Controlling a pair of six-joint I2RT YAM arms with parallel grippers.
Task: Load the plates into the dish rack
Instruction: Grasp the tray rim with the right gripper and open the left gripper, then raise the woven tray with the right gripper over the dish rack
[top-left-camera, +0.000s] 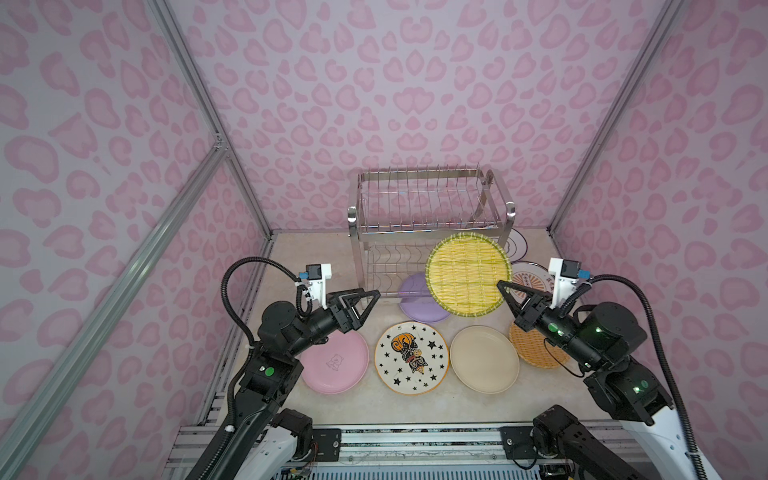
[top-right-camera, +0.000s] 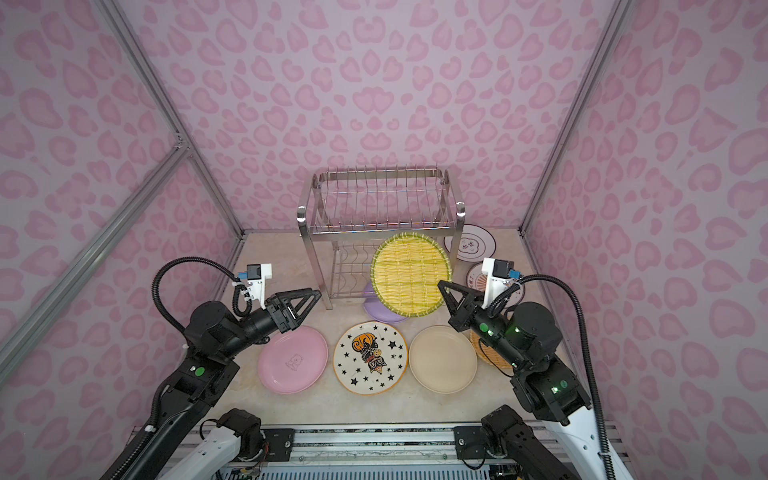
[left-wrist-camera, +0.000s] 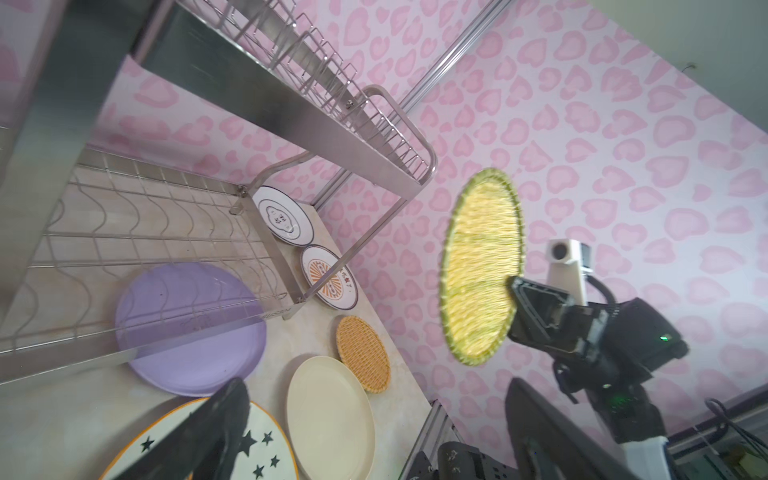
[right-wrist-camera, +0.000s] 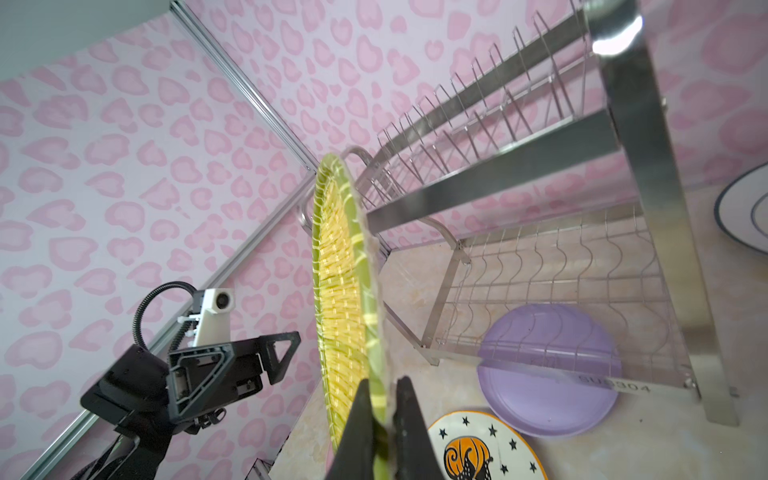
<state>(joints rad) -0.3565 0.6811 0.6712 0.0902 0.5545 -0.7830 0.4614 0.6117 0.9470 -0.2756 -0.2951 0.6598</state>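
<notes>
Yellow wicker plate (top-left-camera: 467, 274), raised on edge off the tabletop (top-left-camera: 415, 409), in front of dish rack (top-left-camera: 428, 199) lower tier, rim clamped in right tool (top-left-camera: 503, 286), left tool (top-left-camera: 368, 309) jaws spread apart, above pink plate (top-left-camera: 336, 368).

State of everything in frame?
left gripper: open, empty
right gripper: shut on yellow wicker plate
yellow wicker plate: held upright, off table
dish rack: empty
lilac plate: flat, partly under rack
pink plate: flat on table
star plate: flat
cream plate: flat
orange wicker plate: flat
printed plates: flat
</notes>
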